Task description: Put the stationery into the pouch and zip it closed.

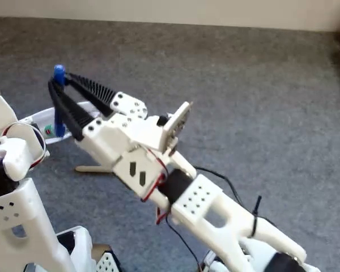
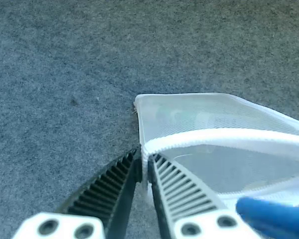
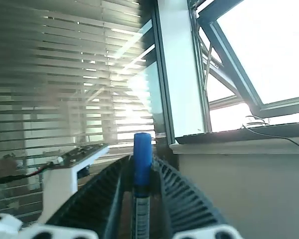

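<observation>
A white mesh pouch (image 2: 214,144) lies on the grey carpet, its mouth held open. My left gripper (image 2: 143,160) is shut on the white rim at the pouch's corner. My right gripper (image 1: 61,90) is raised above the pouch (image 1: 38,120) and shut on a blue-capped pen (image 1: 59,102), which hangs almost upright with its lower end at the pouch mouth. In the right wrist view the pen (image 3: 142,164) stands clamped between the black ribbed fingers (image 3: 182,194). The pen's blue end (image 2: 274,218) shows beside the left gripper's finger.
A thin pale wooden stick (image 1: 93,169) lies on the carpet near the right arm's wrist. The left arm's white body (image 1: 14,181) stands at the near left. Open grey carpet (image 1: 243,85) stretches to the right and back.
</observation>
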Controlling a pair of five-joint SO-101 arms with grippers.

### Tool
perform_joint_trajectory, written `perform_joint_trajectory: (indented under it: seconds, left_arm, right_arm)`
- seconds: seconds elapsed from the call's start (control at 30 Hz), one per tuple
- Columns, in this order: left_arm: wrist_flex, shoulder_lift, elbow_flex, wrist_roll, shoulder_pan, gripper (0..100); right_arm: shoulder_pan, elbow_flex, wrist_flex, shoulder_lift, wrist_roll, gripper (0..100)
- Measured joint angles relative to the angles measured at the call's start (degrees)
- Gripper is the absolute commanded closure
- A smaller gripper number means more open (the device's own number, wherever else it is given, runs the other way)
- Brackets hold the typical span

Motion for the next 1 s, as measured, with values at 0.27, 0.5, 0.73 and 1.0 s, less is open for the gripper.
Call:
perform_joint_trajectory:
  seconds: [0.27, 0.5, 0.73, 1.0]
  left_arm:
    - [0.0, 0.0, 0.0, 0.0, 0.0, 99]
    - [0.0, 0.0, 0.0, 0.0, 0.0, 99]
    - [0.0, 0.0, 0.0, 0.0, 0.0, 99]
    - [0.0, 0.0, 0.0, 0.0, 0.0, 99]
  right_arm:
    - [1.32, 0.0, -8.79, 9.85, 0.0, 99.5]
    - [1.41, 0.0, -11.52, 11.87, 0.0, 95.7]
    - [1.41, 0.0, -11.69, 11.87, -0.18, 86.1]
    - [1.41, 0.0, -11.69, 11.87, -0.18, 86.1]
